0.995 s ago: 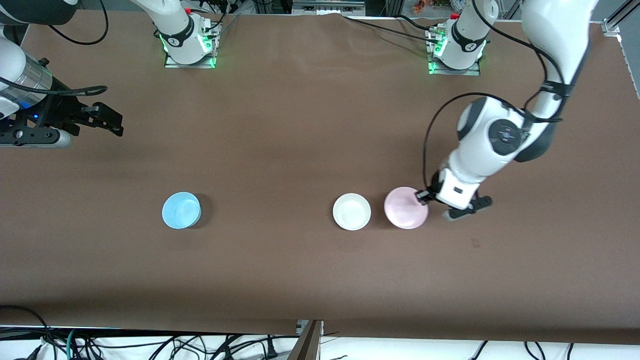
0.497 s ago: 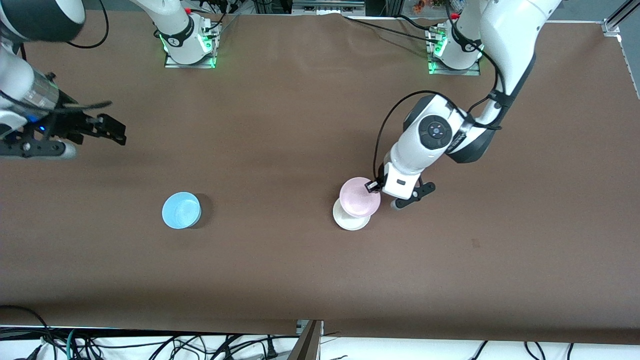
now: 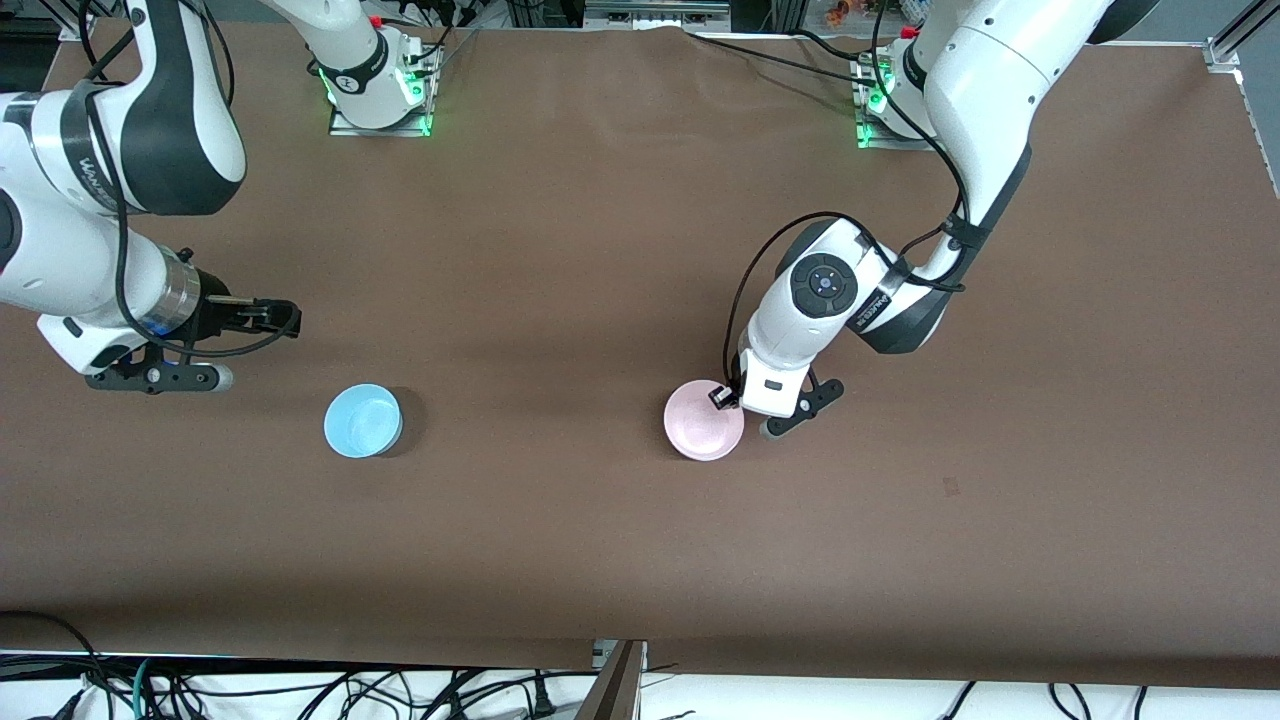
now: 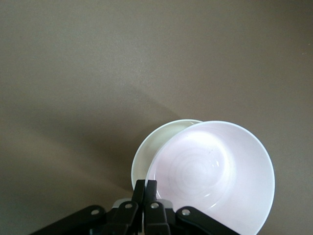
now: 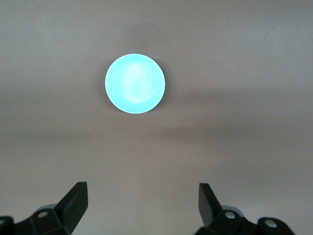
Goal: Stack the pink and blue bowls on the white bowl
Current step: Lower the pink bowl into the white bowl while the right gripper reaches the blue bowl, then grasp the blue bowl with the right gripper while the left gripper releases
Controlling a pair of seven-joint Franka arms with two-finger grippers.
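My left gripper (image 3: pixel 722 396) is shut on the rim of the pink bowl (image 3: pixel 703 420) and holds it over the white bowl. In the left wrist view the pink bowl (image 4: pixel 215 174) covers most of the white bowl (image 4: pixel 149 147), of which only a crescent of rim shows; my left gripper (image 4: pixel 145 188) pinches the pink rim. The blue bowl (image 3: pixel 362 420) sits alone toward the right arm's end of the table. My right gripper (image 3: pixel 285 318) is open in the air, farther from the front camera than the blue bowl. The right wrist view shows the blue bowl (image 5: pixel 135 83) and my open right gripper (image 5: pixel 142 196).
The brown table (image 3: pixel 560 250) bears only the bowls. The two arm bases (image 3: pixel 375 95) stand along its edge farthest from the front camera. Cables hang below the edge nearest that camera.
My left gripper has carried the pink bowl from beside the white bowl to right over it, covering it. My right arm has moved toward the blue bowl.
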